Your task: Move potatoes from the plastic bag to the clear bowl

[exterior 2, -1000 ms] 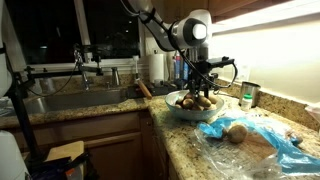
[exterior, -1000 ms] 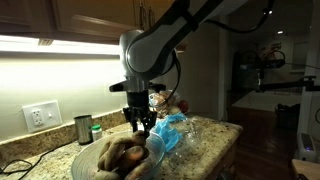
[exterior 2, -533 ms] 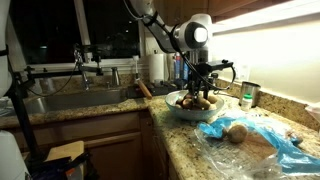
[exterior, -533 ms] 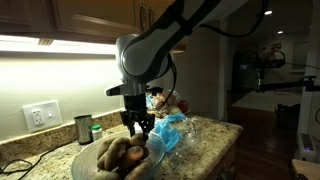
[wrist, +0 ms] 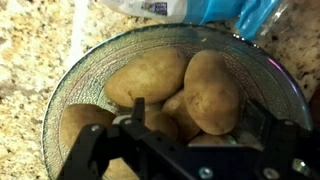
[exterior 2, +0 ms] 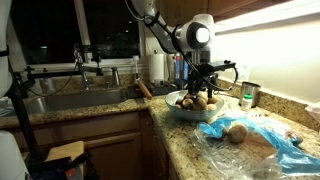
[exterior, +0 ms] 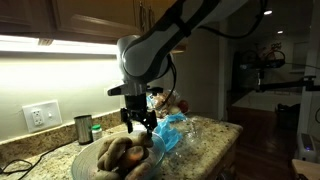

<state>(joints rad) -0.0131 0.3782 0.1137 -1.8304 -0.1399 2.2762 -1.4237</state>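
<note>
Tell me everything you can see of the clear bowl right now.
The clear bowl is wide, shallow and round, of transparent glass or plastic with a glossy rim. It stands upright on the speckled granite counter. The plastic bag lies right beside its rim; whether they touch is unclear. At least four brown potatoes are piled inside. The open gripper hangs just above them, apparently not touching the bowl.
</note>
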